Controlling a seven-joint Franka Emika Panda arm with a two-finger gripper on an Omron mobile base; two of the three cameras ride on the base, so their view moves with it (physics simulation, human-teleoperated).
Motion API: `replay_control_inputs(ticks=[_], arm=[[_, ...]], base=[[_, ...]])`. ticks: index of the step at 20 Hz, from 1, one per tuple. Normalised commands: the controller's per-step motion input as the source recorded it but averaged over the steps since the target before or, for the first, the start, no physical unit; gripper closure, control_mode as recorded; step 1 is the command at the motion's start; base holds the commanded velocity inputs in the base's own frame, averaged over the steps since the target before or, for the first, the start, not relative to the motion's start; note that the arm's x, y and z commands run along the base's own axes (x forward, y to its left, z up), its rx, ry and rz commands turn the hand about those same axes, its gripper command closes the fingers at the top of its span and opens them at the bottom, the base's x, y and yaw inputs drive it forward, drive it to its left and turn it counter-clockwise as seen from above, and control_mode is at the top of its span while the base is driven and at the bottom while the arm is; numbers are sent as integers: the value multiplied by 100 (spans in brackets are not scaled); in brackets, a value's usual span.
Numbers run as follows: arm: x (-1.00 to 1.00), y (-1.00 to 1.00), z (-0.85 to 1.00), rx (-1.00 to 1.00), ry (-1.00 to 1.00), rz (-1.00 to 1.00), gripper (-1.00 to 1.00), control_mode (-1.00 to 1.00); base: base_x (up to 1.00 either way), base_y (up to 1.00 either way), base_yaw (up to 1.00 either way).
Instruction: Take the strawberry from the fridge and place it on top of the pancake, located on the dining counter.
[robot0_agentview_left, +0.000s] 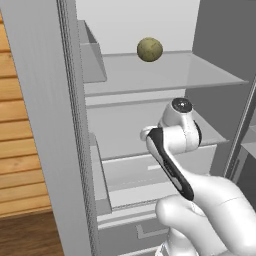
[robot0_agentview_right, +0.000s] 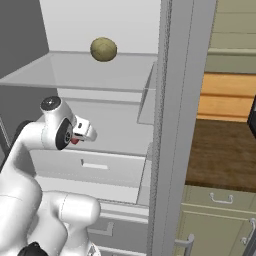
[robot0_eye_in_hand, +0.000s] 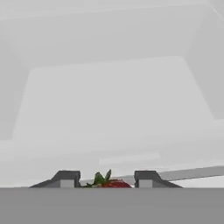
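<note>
Inside the fridge (robot0_agentview_left: 150, 135), your fingers (robot0_eye_in_hand: 106, 180) are clenched on the strawberry (robot0_eye_in_hand: 114, 183) across its middle; it looks light, soft, easily bruised, so carry gently.

- White arm (robot0_agentview_left: 200, 200), glossy, fat rounded segments, smooth shell.
- Dark joint seams; black strip runs along forearm link in left base view.
- Wrist cap (robot0_agentview_left: 182, 105): round, dark grey disc w/ lighter ring on top.
- Right base view: same cap, plus black circular joint face on side of wrist.
- Finger tips (robot0_eye_in_hand: 65, 178): small, dark grey, blocky, w/ lighter pads.
</note>
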Motion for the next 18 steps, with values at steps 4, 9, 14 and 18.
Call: replay_control_inputs(ticks=[4, 9, 14, 18], arm=[[-94, -41, 44, 9, 2, -6, 100, -100], [-100, -34, 13, 5, 0, 0, 100, -100], [-89, -8, 5, 0, 1, 0, 100, -100], [-21, 0, 8, -4, 14, 0, 100, -100]], base=[[0, 0, 0], [0, 0, 0], [0, 0, 0], [0, 0, 0]])
